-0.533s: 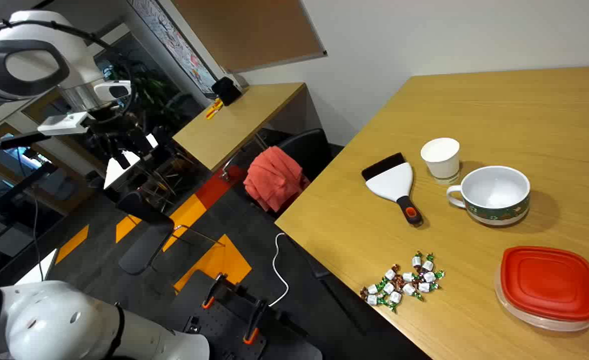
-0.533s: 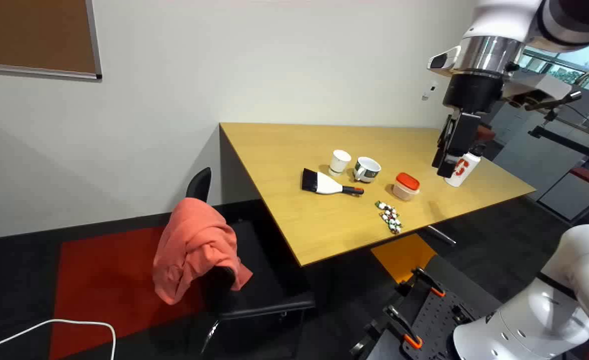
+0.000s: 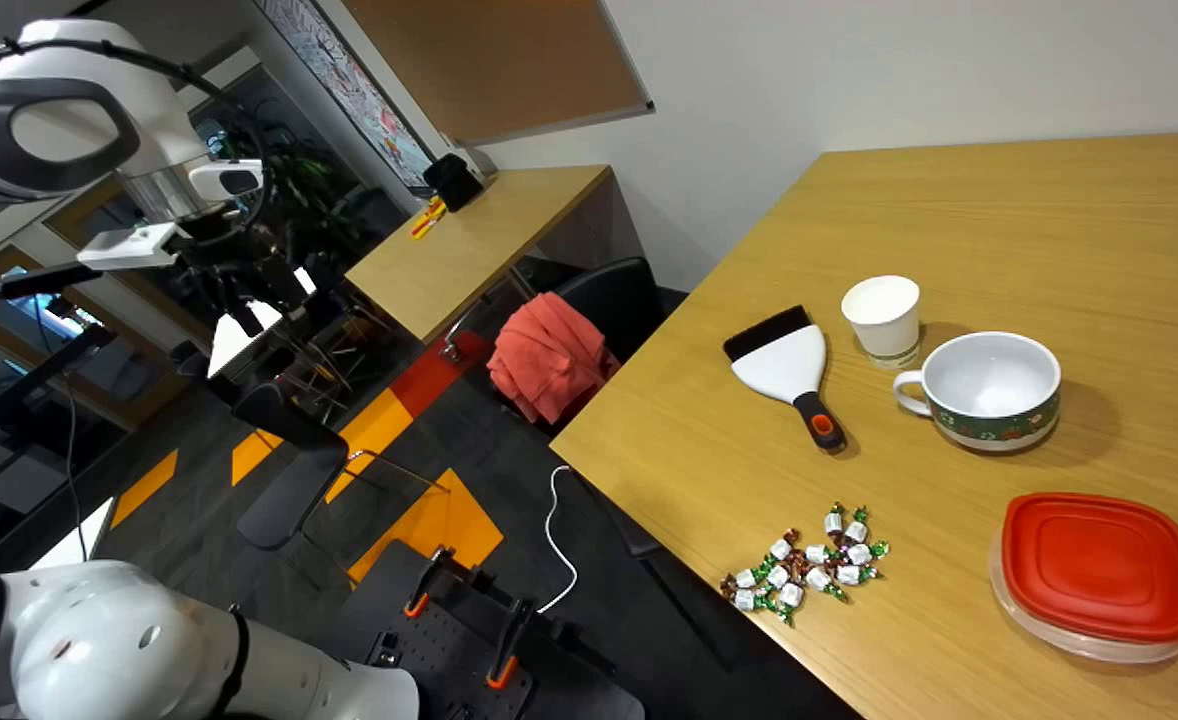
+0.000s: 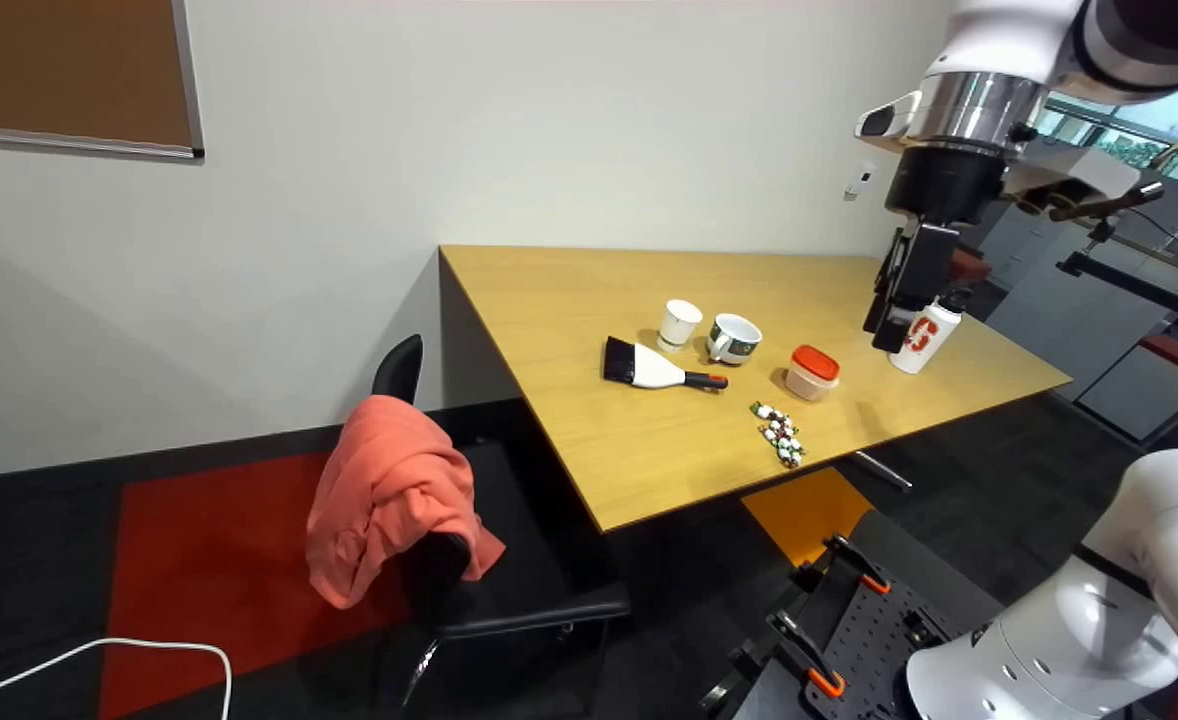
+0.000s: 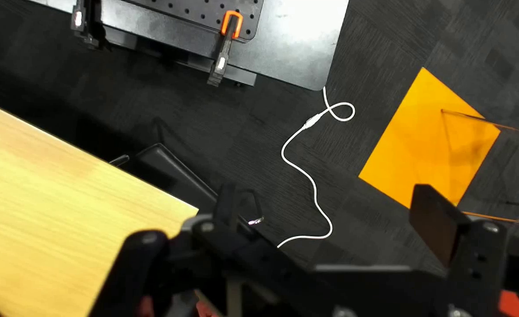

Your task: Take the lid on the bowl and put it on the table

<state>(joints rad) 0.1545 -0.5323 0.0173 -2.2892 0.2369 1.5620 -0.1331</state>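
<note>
The red lid (image 3: 1099,565) sits on top of the clear plastic bowl (image 3: 1089,643), at the right of an exterior view. The lid (image 4: 815,362) and bowl (image 4: 809,384) also show in an exterior view. Both rest on the light-wood table (image 3: 949,220). My gripper (image 5: 328,202) is open, with its fingers wide apart and only floor and a white cable seen between them. In both exterior views my gripper (image 3: 274,308) (image 4: 887,335) hangs high, away from the lid. The wrist view shows the table corner (image 5: 65,185) at left; the lid and bowl are out of that view.
On the table are a white brush with black bristles (image 3: 784,370), a white cup (image 3: 884,318), a green-patterned mug (image 3: 989,390) and several wrapped candies (image 3: 809,570). A white bottle (image 4: 924,338) stands at the right. A chair bears a pink cloth (image 3: 554,355).
</note>
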